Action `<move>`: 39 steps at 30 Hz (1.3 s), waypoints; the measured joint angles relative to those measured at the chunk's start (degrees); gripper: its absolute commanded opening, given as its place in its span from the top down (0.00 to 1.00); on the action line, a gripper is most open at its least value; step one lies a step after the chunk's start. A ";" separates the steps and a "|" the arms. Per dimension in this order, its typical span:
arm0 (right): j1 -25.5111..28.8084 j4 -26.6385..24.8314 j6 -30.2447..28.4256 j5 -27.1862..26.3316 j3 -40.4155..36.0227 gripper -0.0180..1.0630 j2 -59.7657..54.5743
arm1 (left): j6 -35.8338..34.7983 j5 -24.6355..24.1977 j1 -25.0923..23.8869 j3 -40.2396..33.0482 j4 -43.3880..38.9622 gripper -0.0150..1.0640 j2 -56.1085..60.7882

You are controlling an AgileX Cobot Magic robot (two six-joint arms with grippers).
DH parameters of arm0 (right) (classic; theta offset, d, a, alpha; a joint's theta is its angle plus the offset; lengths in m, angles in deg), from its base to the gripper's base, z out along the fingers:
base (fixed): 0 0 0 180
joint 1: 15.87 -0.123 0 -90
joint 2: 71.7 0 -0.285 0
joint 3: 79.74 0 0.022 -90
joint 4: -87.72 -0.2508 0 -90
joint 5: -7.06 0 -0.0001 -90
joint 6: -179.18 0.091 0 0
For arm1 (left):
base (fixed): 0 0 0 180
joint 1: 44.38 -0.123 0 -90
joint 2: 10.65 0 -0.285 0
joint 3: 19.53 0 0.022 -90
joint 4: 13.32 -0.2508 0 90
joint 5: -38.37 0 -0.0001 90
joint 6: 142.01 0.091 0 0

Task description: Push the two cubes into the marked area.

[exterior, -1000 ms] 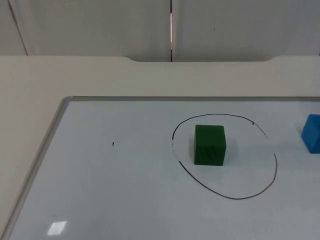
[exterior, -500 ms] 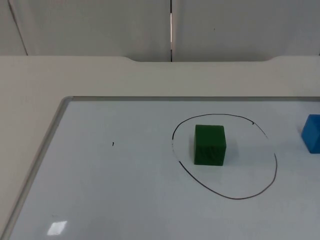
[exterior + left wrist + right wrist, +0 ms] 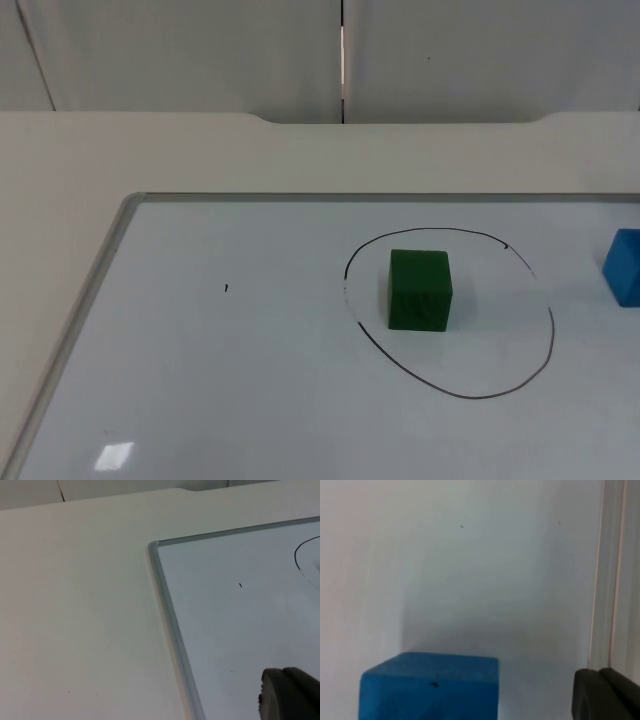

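a: anything moved in the last second?
b: no. green cube [image 3: 420,290] stays inside the marked circle [image 3: 548,345]; blue cube [image 3: 625,266] outside at 3 o'clock.
a: end effectors?
b: right end effector [image 3: 606,694] beside blue; left end effector [image 3: 289,695] waits. spread or pressed, can't tell.

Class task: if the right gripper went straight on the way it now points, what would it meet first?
Probably the whiteboard surface itself. The blue cube sits to one side of the right gripper, not squarely ahead, though depth is hard to judge.
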 measured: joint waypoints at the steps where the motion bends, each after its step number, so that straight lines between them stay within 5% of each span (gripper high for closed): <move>1: 0.00 0.00 0.00 0.00 0.00 0.98 0.00 | 0.00 0.00 0.00 0.00 0.00 0.99 0.00; 20: 0.00 -4.43 0.00 -0.62 0.00 0.98 -3.88 | 0.00 0.00 0.00 0.00 0.00 0.99 0.00; 39: -6.77 -5.14 -0.43 -0.87 0.00 0.98 -3.88 | 0.00 0.00 0.00 0.00 0.00 0.99 0.00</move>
